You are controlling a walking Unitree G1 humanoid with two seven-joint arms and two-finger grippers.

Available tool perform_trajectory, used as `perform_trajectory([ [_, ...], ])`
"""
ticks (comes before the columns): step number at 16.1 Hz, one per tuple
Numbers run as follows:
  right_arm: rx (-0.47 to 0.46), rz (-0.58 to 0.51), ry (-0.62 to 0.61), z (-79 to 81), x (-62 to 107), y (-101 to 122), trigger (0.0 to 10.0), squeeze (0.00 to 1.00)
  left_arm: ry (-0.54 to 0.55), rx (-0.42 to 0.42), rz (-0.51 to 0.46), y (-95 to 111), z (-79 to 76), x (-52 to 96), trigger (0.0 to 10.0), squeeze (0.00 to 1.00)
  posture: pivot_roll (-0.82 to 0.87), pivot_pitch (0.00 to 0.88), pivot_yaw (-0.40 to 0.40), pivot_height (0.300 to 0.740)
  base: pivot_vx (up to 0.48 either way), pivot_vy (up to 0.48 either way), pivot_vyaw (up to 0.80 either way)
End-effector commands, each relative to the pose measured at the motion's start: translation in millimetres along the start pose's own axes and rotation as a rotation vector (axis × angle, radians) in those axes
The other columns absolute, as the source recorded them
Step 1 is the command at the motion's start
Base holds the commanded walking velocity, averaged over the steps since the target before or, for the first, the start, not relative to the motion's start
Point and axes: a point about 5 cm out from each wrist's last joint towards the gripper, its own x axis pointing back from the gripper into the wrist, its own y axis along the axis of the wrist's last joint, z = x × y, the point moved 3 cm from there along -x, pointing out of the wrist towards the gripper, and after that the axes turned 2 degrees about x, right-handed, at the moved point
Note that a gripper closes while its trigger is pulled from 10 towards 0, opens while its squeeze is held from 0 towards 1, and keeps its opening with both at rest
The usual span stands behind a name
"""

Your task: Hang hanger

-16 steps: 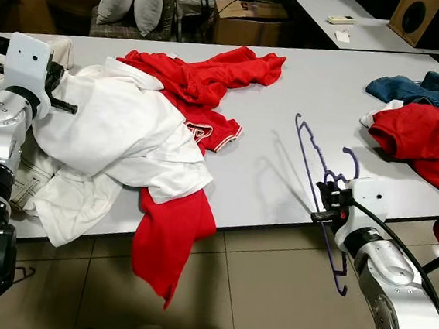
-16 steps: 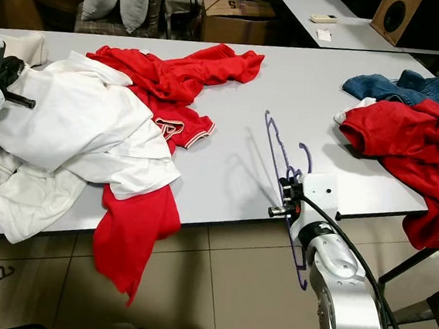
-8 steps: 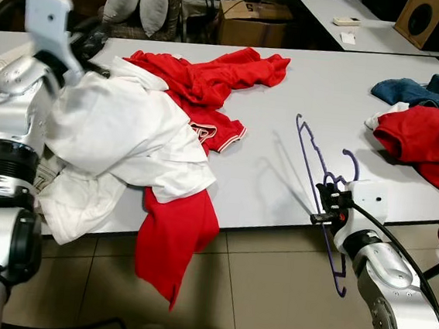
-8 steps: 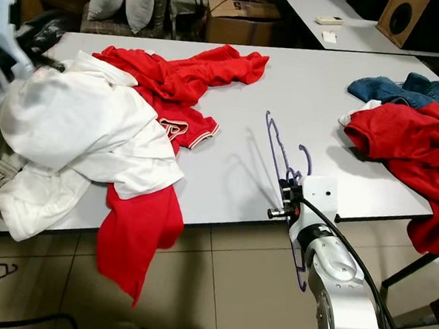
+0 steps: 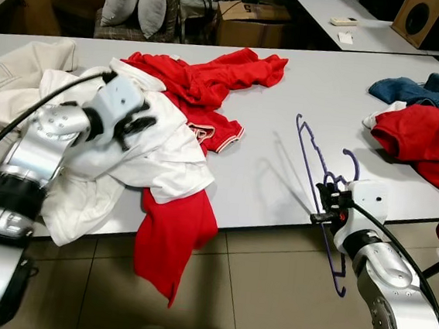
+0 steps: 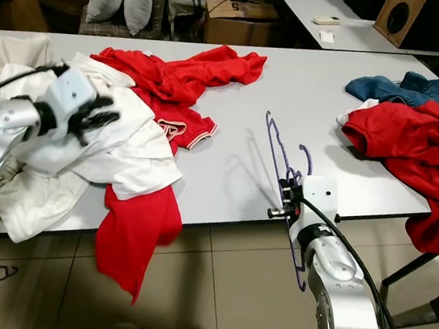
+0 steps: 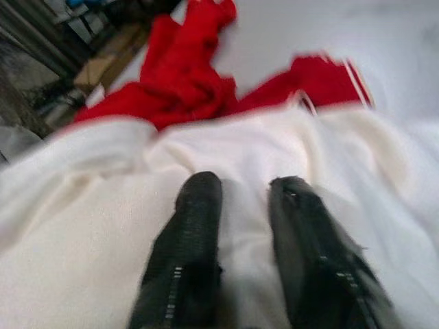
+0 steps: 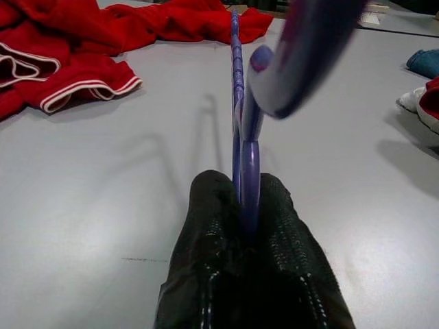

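I had the purple hanger (image 5: 313,162) pinched near its neck in the right gripper (image 8: 241,205), at the near edge of the white table (image 5: 305,87). The two fingers were closed flat against the thin plastic, which I judged kept the frame from swinging. It stood on edge rather than lying flat: one shoulder reached up and away over the tabletop, the other hung below the table edge toward the tiled floor (image 5: 269,294), and the hook curled up just above the wrist. So its long axis ran from far and high to near and low, roughly away from me, which I judged left the hook free for a rail.

The left gripper (image 7: 240,205) was over the white shirt (image 5: 152,138), fingers a narrow gap apart with cloth bunched between and under them; I could not tell whether it gripped the fabric. I took that as readying the garment. Red clothes (image 5: 204,77) lay beside and under the shirt, more red cloth (image 5: 424,137) and jeans (image 5: 413,88) at the right end.
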Motion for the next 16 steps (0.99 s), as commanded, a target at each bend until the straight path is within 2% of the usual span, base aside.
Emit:
perform_trajectory([
  [1,-0.001,0.004,-0.008,-0.9,-1.6,-1,10.0,0.0,-0.042,-0.026,0.027,-2,-6.1,1.3,0.0,0.0,0.06,0.0,0.018,0.74,0.0,0.0,0.0],
  [2,-0.001,0.005,-0.01,-1.6,-0.5,-2,10.0,0.0,-0.075,-0.02,0.028,-3,-11.2,2.4,0.0,0.0,0.06,0.0,0.018,0.74,0.0,0.0,0.0],
  [6,0.001,0.006,-0.013,-2.7,-0.3,-2,10.0,0.0,-0.081,-0.026,0.062,-8,-13.6,3.2,0.0,0.0,0.06,0.0,0.018,0.74,0.0,0.0,0.0],
  [8,0.002,0.005,-0.012,-2.9,-0.9,-1,10.0,0.0,-0.221,0.009,0.049,-8,-32.0,9.1,0.0,0.0,0.06,0.0,0.014,0.74,0.0,0.0,0.0],
  [9,0.003,0.005,-0.011,-3.2,-1.2,-1,10.0,0.0,-0.341,0.068,0.008,-3,-47.3,15.7,0.0,0.0,0.07,0.0,0.011,0.74,0.0,0.0,0.0],
  [10,0.004,0.005,-0.01,-3.6,-1.7,-1,10.0,0.0,-0.414,0.108,-0.021,2,-56.2,20.1,0.0,0.0,0.07,0.0,0.01,0.74,0.0,0.0,0.0],
  [12,0.007,0.002,-0.008,-4.2,-3.3,0,10.0,0.0,-0.542,0.233,-0.061,16,-65.2,33.3,0.0,0.0,0.07,0.0,0.005,0.74,0.0,0.0,0.0],
  [14,0.008,0.001,-0.006,-3.9,-4.0,1,10.0,0.0,-0.57,0.263,-0.084,23,-65.7,37.5,0.0,0.0,0.07,0.0,0.003,0.74,0.0,0.0,0.0],
  [16,0.008,0.0,-0.002,-2.8,-4.4,1,10.0,0.0,-0.472,0.258,-0.182,38,-51.3,34.8,0.0,0.0,0.07,0.0,0.006,0.74,0.0,0.0,0.0],
])
